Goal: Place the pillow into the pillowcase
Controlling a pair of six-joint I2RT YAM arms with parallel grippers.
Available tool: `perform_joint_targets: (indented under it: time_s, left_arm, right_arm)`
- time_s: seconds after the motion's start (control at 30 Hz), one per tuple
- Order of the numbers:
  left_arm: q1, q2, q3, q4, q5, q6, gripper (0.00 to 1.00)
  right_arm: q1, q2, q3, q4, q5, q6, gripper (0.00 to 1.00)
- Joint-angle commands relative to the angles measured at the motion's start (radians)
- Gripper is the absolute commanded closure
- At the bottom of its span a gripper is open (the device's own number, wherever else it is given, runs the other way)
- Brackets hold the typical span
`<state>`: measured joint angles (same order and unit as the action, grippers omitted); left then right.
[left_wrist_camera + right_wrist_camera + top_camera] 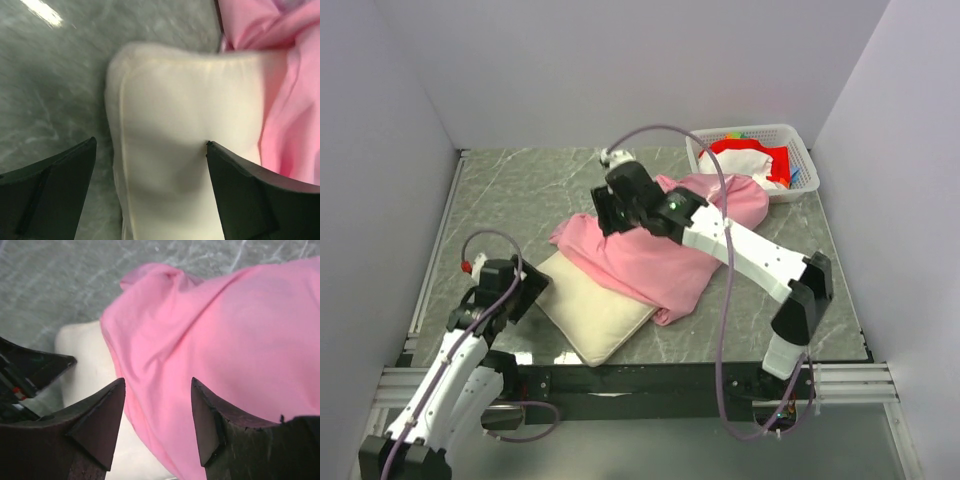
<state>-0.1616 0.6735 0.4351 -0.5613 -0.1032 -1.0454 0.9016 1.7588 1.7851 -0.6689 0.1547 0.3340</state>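
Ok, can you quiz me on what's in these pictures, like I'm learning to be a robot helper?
1. True or false: the pillow is completely hidden inside the pillowcase.
2. Pick one: what stands at the far right, behind the pink cloth? A) a white basket B) a blue bucket C) a stack of books
3. Fill the gap: the left gripper hangs over the pillow's bare end with its jaws ___.

Key: 1 false, the cream end sticks out; 2 A; 3 open.
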Motion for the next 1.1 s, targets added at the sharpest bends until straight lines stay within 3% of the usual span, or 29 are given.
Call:
perform_joint_targets:
  time_s: [0.0, 0.13, 0.33, 0.43, 0.47, 0.53, 0.67, 0.77, 0.87, 0.9, 1.07]
  left_arm:
    - [-0.082, -0.098, -0.027, 0.071, 0.073, -0.065, 0.04]
    - [-0.162, -0.094, -0.070, 0.024, 0.027, -0.162, 0.04]
    - [-0.211, -0.016, -0.115, 0.195, 0.045, -0.232, 0.19]
    - [-0.233, 0.067, -0.085, 0.222, 0.011, -0.219, 0.34]
    - [-0.234, 0.095, -0.081, 0.222, 0.005, -0.214, 0.46]
    - [-0.234, 0.112, -0.064, 0.227, -0.009, -0.202, 0.58]
    - [-0.233, 0.100, -0.050, 0.215, -0.021, -0.194, 0.90]
    - [-0.233, 0.086, -0.036, 0.199, -0.030, -0.183, 0.99]
    - [-0.234, 0.077, -0.021, 0.199, -0.038, -0.173, 0.99]
    - [-0.233, 0.075, -0.015, 0.199, -0.042, -0.171, 0.99]
    - [-0.233, 0.093, 0.034, 0.193, -0.062, -0.163, 0.99]
  right_arm:
    - [0.066, -0.201, -0.225, 0.078, 0.087, -0.033, 0.38]
    - [0.166, -0.307, -0.407, 0.100, 0.125, -0.020, 0.46]
    - [0.273, -0.317, -0.608, 0.143, 0.122, 0.013, 0.49]
    - [0.275, -0.309, -0.653, 0.175, 0.080, 0.008, 0.51]
    - [0.273, -0.299, -0.656, 0.180, 0.082, 0.008, 0.51]
    - [0.275, -0.279, -0.639, 0.164, 0.092, -0.001, 0.51]
    - [0.254, -0.228, -0.613, 0.143, 0.161, -0.019, 0.50]
    - [0.226, -0.190, -0.602, 0.129, 0.175, -0.032, 0.50]
    - [0.217, -0.168, -0.589, 0.112, 0.209, -0.017, 0.59]
    - [0.218, -0.167, -0.576, 0.082, 0.248, -0.009, 0.70]
    - [0.220, -0.180, -0.480, -0.013, 0.319, -0.004, 1.00]
